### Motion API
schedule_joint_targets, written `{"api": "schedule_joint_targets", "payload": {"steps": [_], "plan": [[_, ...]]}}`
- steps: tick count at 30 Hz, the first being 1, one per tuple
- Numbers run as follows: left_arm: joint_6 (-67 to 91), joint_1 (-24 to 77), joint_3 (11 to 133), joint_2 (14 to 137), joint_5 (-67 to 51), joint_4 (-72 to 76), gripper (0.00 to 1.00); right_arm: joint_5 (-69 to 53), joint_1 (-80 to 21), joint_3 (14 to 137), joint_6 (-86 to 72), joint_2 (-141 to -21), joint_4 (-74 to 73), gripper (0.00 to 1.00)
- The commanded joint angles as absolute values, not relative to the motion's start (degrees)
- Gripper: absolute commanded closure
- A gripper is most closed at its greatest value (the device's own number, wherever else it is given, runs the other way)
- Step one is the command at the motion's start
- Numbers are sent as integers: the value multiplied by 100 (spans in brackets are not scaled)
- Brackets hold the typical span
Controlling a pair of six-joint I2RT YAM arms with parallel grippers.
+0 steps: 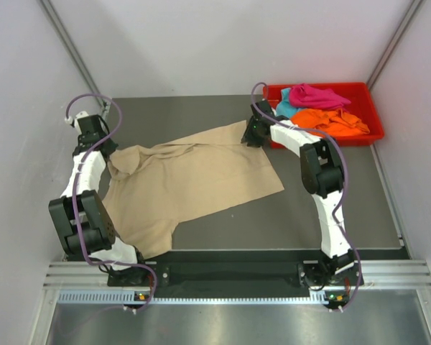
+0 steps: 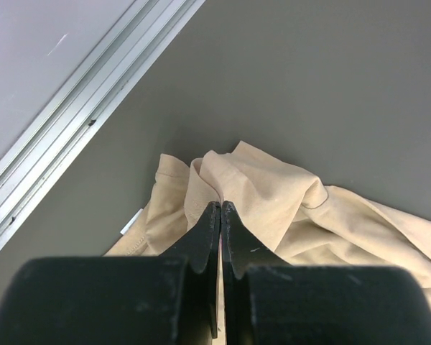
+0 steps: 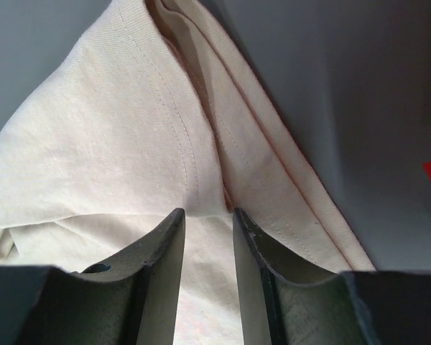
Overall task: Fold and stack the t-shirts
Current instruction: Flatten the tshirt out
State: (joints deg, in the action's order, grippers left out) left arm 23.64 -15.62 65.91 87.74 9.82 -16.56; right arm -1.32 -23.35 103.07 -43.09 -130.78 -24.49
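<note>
The beige t-shirt lies spread and wrinkled across the dark table, stretched between both arms. My left gripper is shut on a bunched fold at the shirt's left end, and the left wrist view shows the jaws pinched on thin cloth. My right gripper is at the shirt's far right corner; its jaws stand narrowly apart with hemmed cloth between them. The magenta-pink, orange and teal-blue shirts lie crumpled in the tray.
The red plastic tray stands at the back right, just beside my right gripper. A metal rail runs along the table's left edge near my left gripper. White walls close in the table on three sides.
</note>
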Motion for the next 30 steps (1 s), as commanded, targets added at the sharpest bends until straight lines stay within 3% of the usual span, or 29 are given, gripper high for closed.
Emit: {"api": "schedule_joint_targets", "payload": {"steps": [1, 7, 10, 15, 22, 30], "plan": [[2347, -1547, 6662, 8763, 914, -1441, 100, -62, -2364, 10555, -4377, -13095, -2355, 66], [2320, -1547, 6645, 8763, 888, -1459, 100, -35, -2312, 10714, -4324, -13271, -2197, 69], [2329, -1538, 6636, 8771, 853, -1441, 100, -44, -2285, 10802, -4307, -13333, -2162, 75], [2303, -1538, 6688, 8780, 809, -1433, 100, -123, -2250, 10951, -4298, -13377, -2109, 100], [2215, -1547, 6820, 8789, 27, -846, 100, -132, -2180, 11118, -4052, -13149, -1399, 100], [1724, -1512, 7505, 9360, -808, -44, 100, -544, -1951, 12234, -4166, -13623, -660, 100]]}}
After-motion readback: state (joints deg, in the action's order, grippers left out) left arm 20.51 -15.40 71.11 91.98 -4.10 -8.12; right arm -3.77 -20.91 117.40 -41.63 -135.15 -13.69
